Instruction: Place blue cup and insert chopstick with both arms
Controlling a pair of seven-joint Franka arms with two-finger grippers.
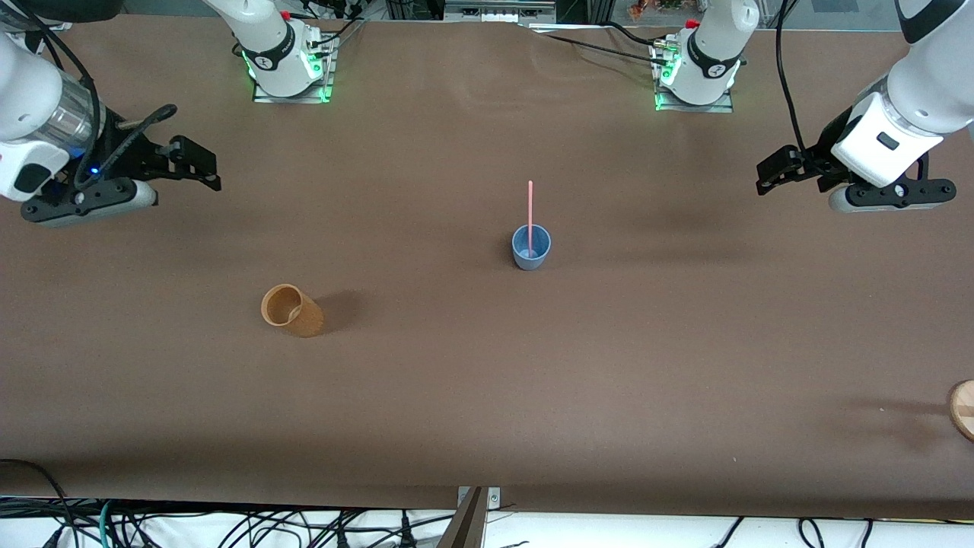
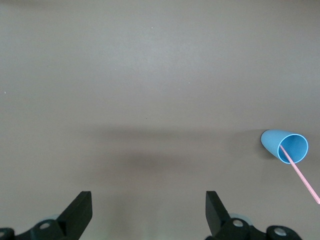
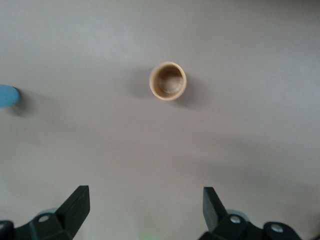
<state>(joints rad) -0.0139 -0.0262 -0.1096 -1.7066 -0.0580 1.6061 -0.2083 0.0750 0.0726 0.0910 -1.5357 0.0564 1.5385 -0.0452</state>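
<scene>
Both the left gripper (image 2: 148,212) and right gripper (image 3: 145,210) hang wide apart, empty; blue cup (image 1: 531,246) hides the chopstick (image 1: 530,205) foot.

One blue cup (image 1: 531,247), one chopstick (image 1: 530,209), one orange-brown cup (image 1: 291,310), two arms (image 1: 905,114)

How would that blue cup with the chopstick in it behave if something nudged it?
The blue cup looks like small thin plastic, so it is probably light and would slide or tip easily. The chopstick stands well above the rim, so a push up there would likely lever the cup over.
</scene>
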